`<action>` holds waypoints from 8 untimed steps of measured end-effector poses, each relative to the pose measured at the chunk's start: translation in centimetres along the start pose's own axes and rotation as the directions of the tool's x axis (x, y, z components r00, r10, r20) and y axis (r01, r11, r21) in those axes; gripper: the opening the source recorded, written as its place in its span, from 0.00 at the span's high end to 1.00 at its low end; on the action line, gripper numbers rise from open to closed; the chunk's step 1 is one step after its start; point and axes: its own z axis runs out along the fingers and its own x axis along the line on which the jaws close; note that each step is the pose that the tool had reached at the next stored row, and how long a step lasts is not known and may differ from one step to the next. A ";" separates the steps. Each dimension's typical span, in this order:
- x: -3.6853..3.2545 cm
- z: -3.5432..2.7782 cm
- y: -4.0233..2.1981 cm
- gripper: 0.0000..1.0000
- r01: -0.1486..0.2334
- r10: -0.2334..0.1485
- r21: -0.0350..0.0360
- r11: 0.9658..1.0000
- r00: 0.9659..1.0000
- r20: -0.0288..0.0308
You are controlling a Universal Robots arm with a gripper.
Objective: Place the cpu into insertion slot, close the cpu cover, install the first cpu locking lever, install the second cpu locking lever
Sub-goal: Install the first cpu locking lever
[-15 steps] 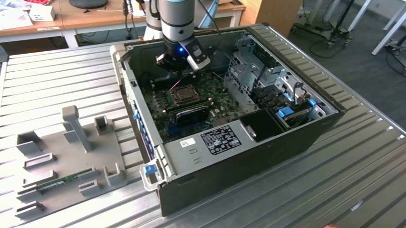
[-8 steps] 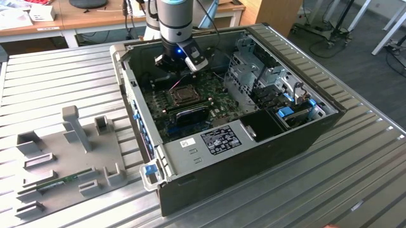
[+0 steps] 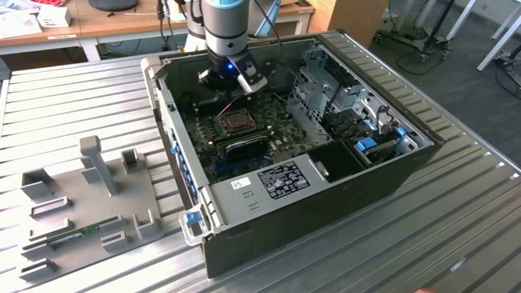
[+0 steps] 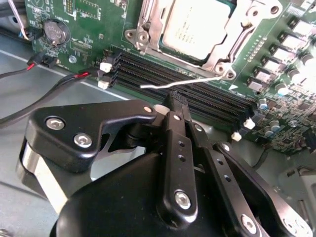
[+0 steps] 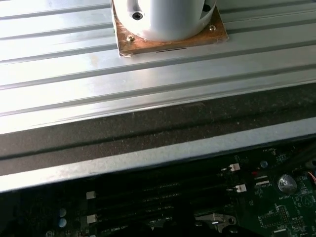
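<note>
Cpu, a small flat square chip with a dull grey metal top, lies seated in the square dark insertion slot with its metal rim. The thin silvery cpu cover frame looks to be lowered around the cpu. A thin silvery wire locking lever stands free over the long black memory slots, so the step in hand is, I judge, the first lever.

The black gripper has its fingers pressed together with nothing between them, its tips just beside the lever. To do the step well, the closed tips should bear on the lever's end, pressing it down and under its hook without scraping the memory slots or the green motherboard.

In the exterior view the open black computer case holds the motherboard, with the gripper at twelve o'clock of the insertion slot. At eight o'clock of the case, a grey fixture tray holds a green memory stick.
</note>
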 end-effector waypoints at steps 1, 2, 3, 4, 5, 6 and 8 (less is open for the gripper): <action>-0.02 -0.02 -0.06 0.89 0.000 0.000 0.000 1.000 1.000 0.000; -0.03 -0.03 -0.12 0.89 0.000 0.000 0.000 1.000 1.000 0.000; -0.04 -0.04 -0.18 0.89 0.000 0.000 0.000 1.000 1.000 0.000; -0.05 -0.04 -0.25 0.89 0.000 0.000 0.000 1.000 1.000 0.000; -0.06 -0.02 -0.30 0.89 0.000 0.000 0.000 1.000 1.000 0.000; -0.06 0.04 -0.35 0.89 0.000 0.000 0.000 1.000 1.000 0.000; -0.05 0.14 -0.41 0.89 0.000 0.000 0.000 1.000 1.000 0.000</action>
